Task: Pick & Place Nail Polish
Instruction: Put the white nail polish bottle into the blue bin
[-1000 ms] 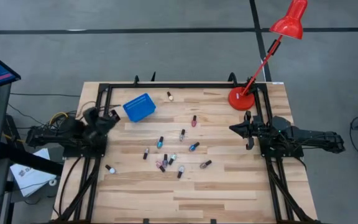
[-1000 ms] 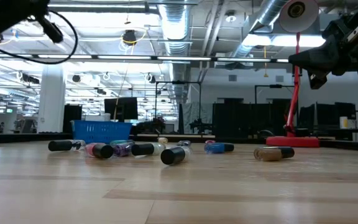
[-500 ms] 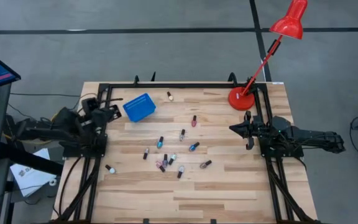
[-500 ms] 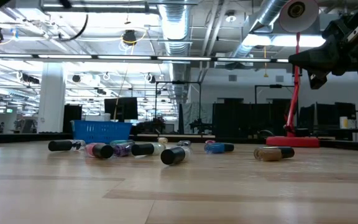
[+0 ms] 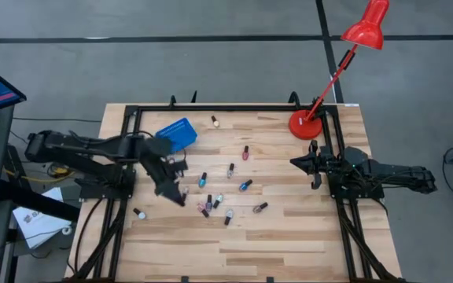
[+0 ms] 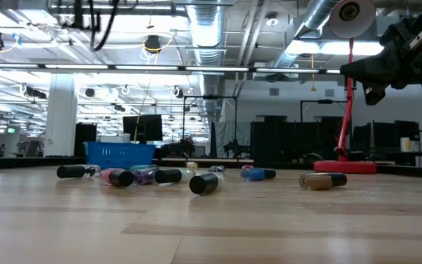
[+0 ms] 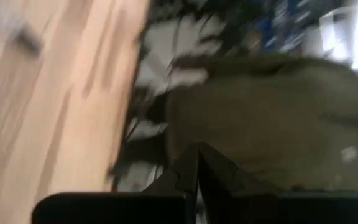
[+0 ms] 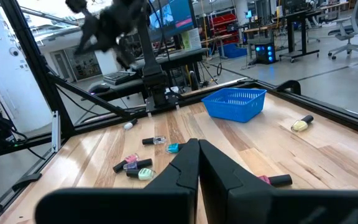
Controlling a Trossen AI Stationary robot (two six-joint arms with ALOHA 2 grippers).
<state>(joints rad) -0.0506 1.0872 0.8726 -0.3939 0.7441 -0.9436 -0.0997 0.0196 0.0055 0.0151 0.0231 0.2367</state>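
A: Where is the nail polish [image 5: 211,200]?
B: The small bottles lie on their sides in a loose cluster at the middle of the wooden counter [image 5: 289,244]. One pale bottle [image 5: 214,121] lies alone at the far edge, and another [image 5: 138,213] lies alone at the left, near the frame.
A: What are they made of?
B: Glass bodies in pink, teal and purple, with slim dark caps. The counter is pale planks with visible grain.
A: And the tools?
B: The left tool [image 5: 181,198] hangs over the left side of the cluster, its fingers pressed together and holding nothing. The right tool [image 5: 296,163] waits at the right edge, also pressed together and empty.
A: What does the low view add?
B: The bottles show as round cylinders in a row, with the blue bin [image 6: 120,153] of plastic mesh behind them. The high view shows the bin at the far left and the red lamp [image 5: 343,59] at the far right corner.
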